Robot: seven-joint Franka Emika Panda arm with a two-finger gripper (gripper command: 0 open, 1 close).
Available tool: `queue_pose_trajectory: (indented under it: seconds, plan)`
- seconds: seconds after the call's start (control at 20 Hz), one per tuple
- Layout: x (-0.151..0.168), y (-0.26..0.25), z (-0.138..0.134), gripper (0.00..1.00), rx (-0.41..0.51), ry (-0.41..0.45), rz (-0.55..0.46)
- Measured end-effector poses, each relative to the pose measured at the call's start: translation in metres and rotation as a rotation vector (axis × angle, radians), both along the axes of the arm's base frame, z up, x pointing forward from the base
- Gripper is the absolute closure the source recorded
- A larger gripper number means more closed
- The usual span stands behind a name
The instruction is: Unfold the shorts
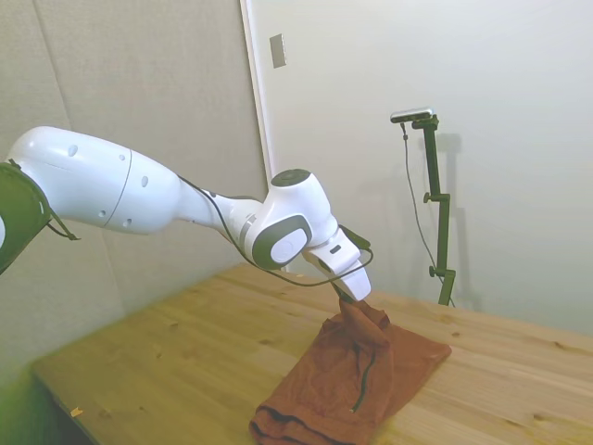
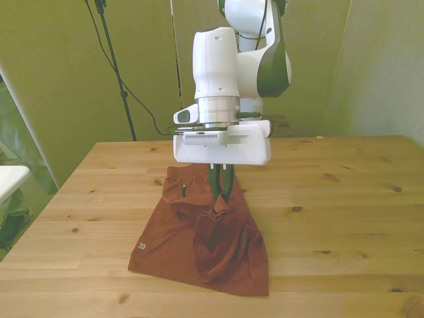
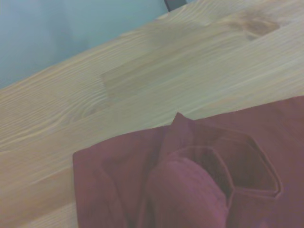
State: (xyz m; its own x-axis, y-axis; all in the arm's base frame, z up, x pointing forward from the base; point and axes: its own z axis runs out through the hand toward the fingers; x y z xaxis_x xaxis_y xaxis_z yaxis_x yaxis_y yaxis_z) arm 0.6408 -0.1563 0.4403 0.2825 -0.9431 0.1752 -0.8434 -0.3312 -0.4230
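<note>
The white two-finger hand [image 2: 220,191] is pinching a raised fold of the soft rust-orange cloth shorts [image 2: 199,235], its dark fingers [image 2: 214,182] closed together on the fabric. The shorts are lying rumpled, partly folded, on the pale knotty wooden worktop [image 2: 344,218], peaking under the hand.

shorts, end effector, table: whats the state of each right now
shorts: part folded, one layer pinched and lifted into a peak, the rest lying flat on the table
end effector: shut on the shorts, pointing down, just above the table
table: bare wood around the shorts
</note>
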Motion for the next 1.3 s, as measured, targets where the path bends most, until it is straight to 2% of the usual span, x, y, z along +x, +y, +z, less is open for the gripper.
queue_pose_trajectory:
  seconds: [0.1, 0.3, 0.5, 0.55, 0.7, 0.85, 1.3]
  plan:
    - [-0.001, 0.028, 0.007, 1.0, -0.017, -0.013, 0.03]
    - [-0.003, 0.127, 0.02, 1.0, -0.057, -0.049, 0.101]
    - [-0.001, 0.209, 0.012, 1.0, -0.107, -0.061, 0.14]
    - [0.0, 0.225, 0.005, 0.0, -0.117, -0.054, 0.151]
    - [0.008, 0.26, -0.024, 0.0, -0.124, -0.024, 0.184]
    - [0.02, 0.266, -0.039, 0.0, -0.126, -0.009, 0.193]
    - [0.014, 0.283, -0.026, 0.0, -0.11, 0.045, 0.264]
